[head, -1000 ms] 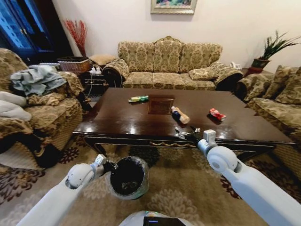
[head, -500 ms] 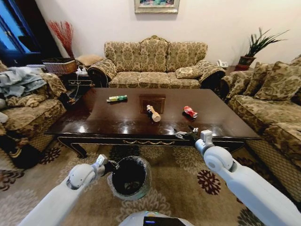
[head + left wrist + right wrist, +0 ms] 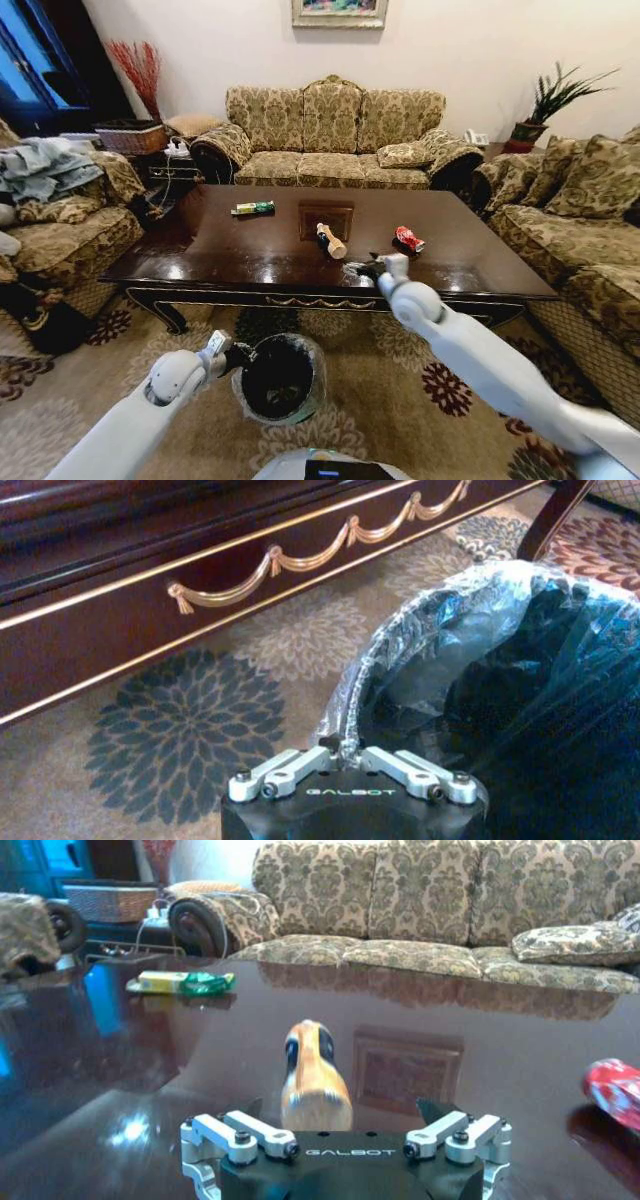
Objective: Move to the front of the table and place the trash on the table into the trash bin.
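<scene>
Change: right gripper (image 3: 372, 268) has been swung in over the table (image 3: 220, 262) edge, toward the bottle (image 3: 312, 1078).
Bottle: lying near the table's centre inlay; judged light, rigid, slippery; best taken across its body.
Right gripper: spread wide, empty.
Left gripper (image 3: 348, 759): clamped on the bin (image 3: 276, 378) rim, before the table.

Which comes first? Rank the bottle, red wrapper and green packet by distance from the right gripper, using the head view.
1. Bottle: nearest, just beyond the right gripper, near the table's centre.
2. Red wrapper: farther, off to the robot's right.
3. Green packet: farthest, toward the far left of the table.
</scene>
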